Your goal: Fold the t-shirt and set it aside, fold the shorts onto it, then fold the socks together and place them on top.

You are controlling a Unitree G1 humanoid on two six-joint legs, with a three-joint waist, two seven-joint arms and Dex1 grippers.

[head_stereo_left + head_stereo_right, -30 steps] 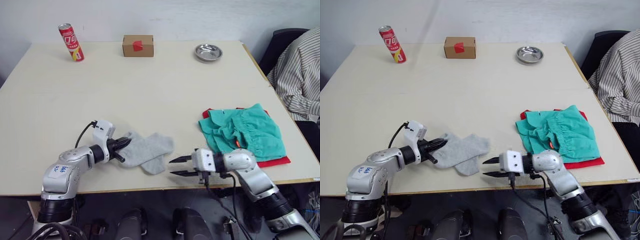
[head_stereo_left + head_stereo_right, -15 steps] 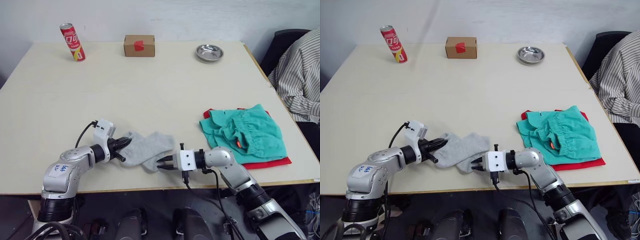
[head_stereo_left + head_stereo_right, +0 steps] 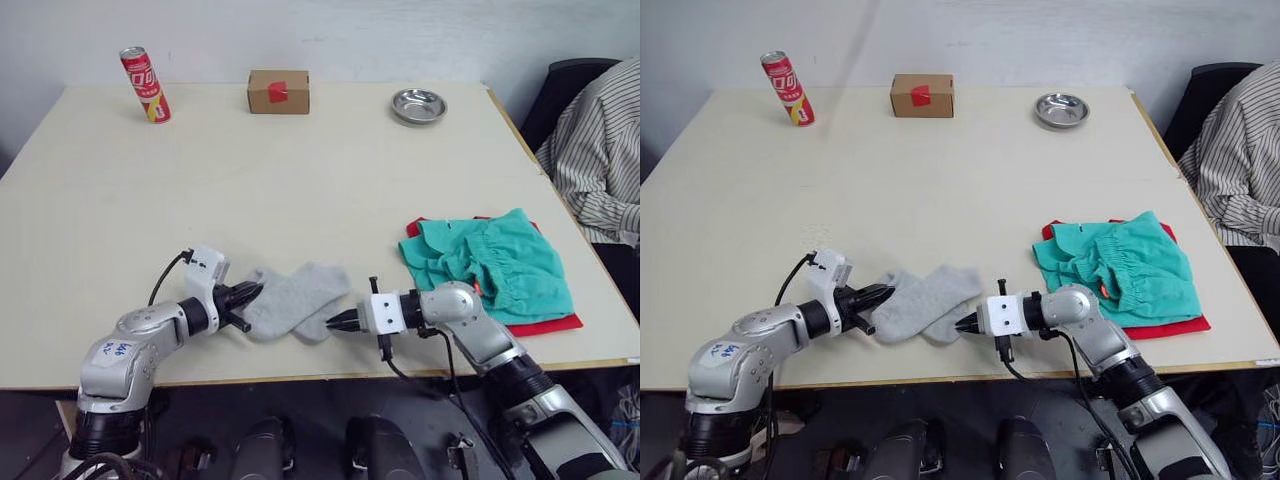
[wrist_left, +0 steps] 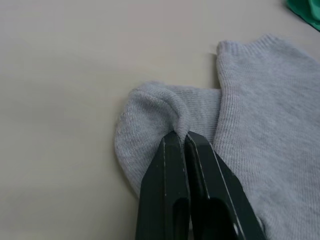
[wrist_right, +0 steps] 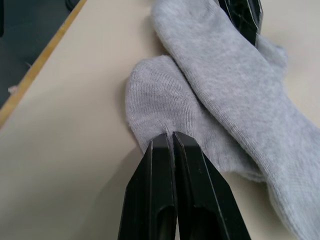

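The two grey socks (image 3: 296, 299) lie overlapping near the table's front edge. My left gripper (image 3: 251, 294) is shut on the left end of one sock, bunching the fabric at its fingertips (image 4: 176, 140). From the right, my right gripper (image 3: 336, 320) is shut on the rounded end of the same sock (image 5: 161, 102). The teal shorts (image 3: 492, 265) lie crumpled on the red t-shirt (image 3: 548, 324) at the front right. Only the shirt's edges show under the shorts.
A red can (image 3: 144, 84), a cardboard box (image 3: 277, 91) and a small metal bowl (image 3: 417, 104) stand along the table's far edge. A person in a striped shirt (image 3: 598, 150) sits at the right side. The table's front edge (image 3: 300, 378) runs just below both grippers.
My right gripper, open a second ago near the front edge, has moved left to the socks and shut on their right end. The left gripper has kept its hold.
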